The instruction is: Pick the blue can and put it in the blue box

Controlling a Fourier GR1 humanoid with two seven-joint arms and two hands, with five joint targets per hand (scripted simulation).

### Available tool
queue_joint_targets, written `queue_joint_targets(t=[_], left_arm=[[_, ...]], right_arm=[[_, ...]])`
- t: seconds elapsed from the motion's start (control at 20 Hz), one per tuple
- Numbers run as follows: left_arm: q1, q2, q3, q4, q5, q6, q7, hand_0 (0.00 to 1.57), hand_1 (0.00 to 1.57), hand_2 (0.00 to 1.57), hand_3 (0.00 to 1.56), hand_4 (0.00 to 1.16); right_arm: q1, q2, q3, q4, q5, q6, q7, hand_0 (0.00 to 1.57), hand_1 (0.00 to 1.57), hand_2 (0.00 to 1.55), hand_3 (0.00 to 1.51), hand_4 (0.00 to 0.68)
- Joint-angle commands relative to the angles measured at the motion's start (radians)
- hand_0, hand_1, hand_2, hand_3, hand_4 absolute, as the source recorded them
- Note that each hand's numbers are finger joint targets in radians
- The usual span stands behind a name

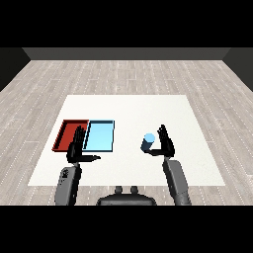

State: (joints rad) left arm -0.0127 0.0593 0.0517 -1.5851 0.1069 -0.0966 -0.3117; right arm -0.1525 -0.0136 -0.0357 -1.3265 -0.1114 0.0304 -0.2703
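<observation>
The blue can [147, 142] stands upright on the white table [128, 113], right of the trays. My right hand [166, 144] is just to the can's right, fingers straight and pointing up, thumb reaching toward the can's base; it is open and not curled round the can. The light blue tray [100, 135] lies left of the can, with nothing in it. My left hand [76, 148] is open, fingers straight, hovering over the near edge between the two trays, thumb pointing right.
A red tray [66, 134] lies directly left of the light blue tray, touching it. The table's near edge runs just below both hands. Wooden floor surrounds the table.
</observation>
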Motion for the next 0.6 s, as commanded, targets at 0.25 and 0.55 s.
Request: queue_joint_targets(t=[0.25, 0.55], left_arm=[[-0.052, -0.002, 0.022, 0.091, 0.006, -0.012, -0.042, 0.00, 0.00, 0.00, 0.00, 0.00], [0.011, 0.032, 0.051, -0.019, 0.072, -0.058, 0.028, 0.00, 0.00, 0.00, 0.00, 0.00]], right_arm=[[-0.115, -0.039, -0.070, 0.241, -0.051, 0.065, -0.053, 0.00, 0.00, 0.00, 0.00, 0.000], [-0.234, 0.013, -0.041, 0.300, -0.068, -0.021, -0.004, 0.00, 0.00, 0.00, 0.00, 0.000]])
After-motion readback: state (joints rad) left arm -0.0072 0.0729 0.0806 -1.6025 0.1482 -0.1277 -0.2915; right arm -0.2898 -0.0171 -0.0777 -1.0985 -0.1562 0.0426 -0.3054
